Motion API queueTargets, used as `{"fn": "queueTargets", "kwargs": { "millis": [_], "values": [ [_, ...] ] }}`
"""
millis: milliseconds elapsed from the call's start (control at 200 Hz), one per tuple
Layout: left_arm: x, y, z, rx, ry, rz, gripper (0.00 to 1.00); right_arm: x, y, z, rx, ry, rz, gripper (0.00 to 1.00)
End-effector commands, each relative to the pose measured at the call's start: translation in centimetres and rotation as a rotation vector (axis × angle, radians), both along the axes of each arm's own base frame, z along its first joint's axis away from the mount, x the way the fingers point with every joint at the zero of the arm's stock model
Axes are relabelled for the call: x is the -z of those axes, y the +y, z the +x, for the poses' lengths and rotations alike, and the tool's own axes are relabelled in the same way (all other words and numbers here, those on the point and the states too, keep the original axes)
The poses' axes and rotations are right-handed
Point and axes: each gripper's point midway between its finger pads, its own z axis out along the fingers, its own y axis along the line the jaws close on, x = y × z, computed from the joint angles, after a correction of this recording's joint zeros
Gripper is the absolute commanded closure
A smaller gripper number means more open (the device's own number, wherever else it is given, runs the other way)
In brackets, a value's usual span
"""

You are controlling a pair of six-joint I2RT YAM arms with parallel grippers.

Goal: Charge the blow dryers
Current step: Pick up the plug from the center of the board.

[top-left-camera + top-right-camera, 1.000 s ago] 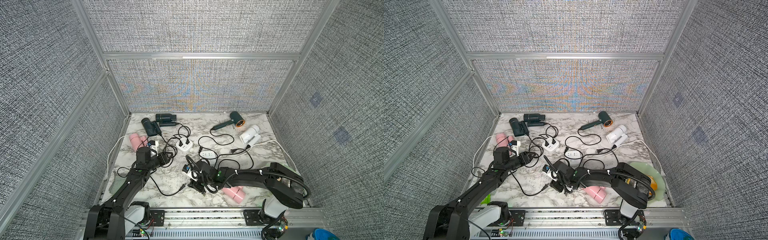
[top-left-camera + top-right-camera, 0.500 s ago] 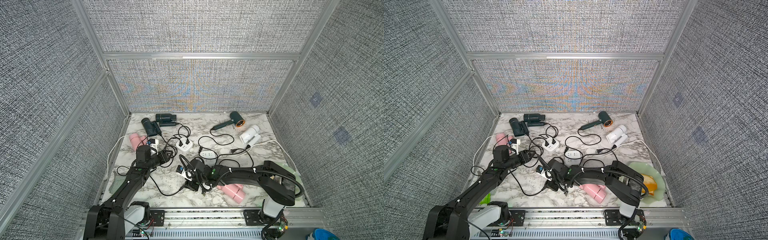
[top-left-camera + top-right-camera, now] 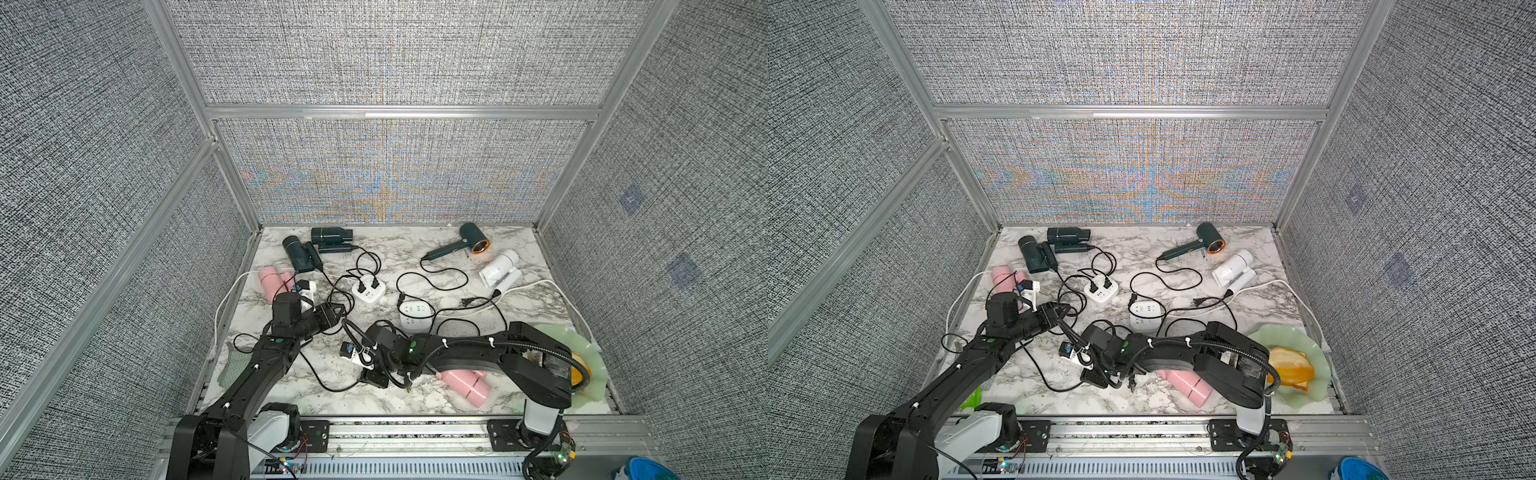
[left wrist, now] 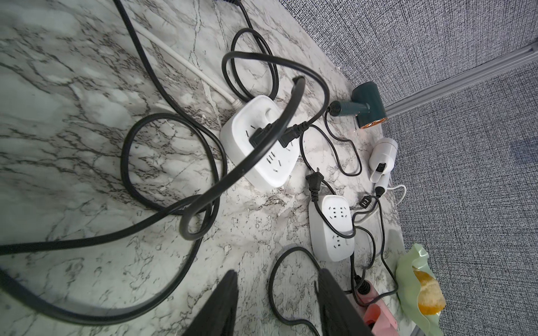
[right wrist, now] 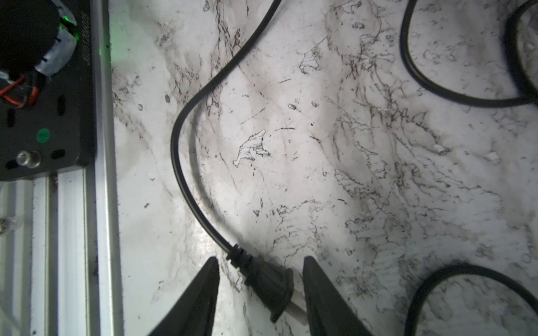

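Note:
Two dark teal blow dryers (image 3: pixel 330 236) (image 3: pixel 297 253) lie at the back left. A copper-ringed one (image 3: pixel 471 239) and a white one (image 3: pixel 498 270) lie at the back right. One pink dryer (image 3: pixel 272 280) is at the left and another (image 3: pixel 465 380) is at the front. One white socket block (image 3: pixel 368 291) carries two plugs. The other block (image 3: pixel 413 316) has bare sockets. My right gripper (image 5: pixel 261 259) is open low over the table, straddling a loose black plug (image 5: pixel 267 286) with gaps on both sides. My left gripper (image 4: pixel 276 272) is open and empty above tangled cords.
A green scalloped plate (image 3: pixel 1308 345) with an orange item sits at the front right. A green cloth (image 3: pixel 230 365) lies at the front left. Black cord loops (image 4: pixel 174 163) cross the marble. The front rail (image 5: pixel 72 232) runs close beside my right gripper.
My right gripper has moved left and toward the front edge, and its jaws have widened around the loose plug. The left arm has not moved.

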Motion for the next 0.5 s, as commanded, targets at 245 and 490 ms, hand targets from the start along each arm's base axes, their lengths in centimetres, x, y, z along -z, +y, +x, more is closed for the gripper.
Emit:
{"fn": "queueTargets", "kwargs": {
  "millis": [245, 490],
  "values": [
    [0.2, 0.1, -0.2, -0.001, 0.001, 0.008, 0.53, 1.5, -1.6, -0.6, -0.025, -0.049, -0.105, 0.50],
    [-0.1, 0.1, -0.2, -0.002, 0.002, 0.007, 0.53, 1.9, -1.8, -0.6, -0.014, -0.068, -0.115, 0.61]
  ]
}}
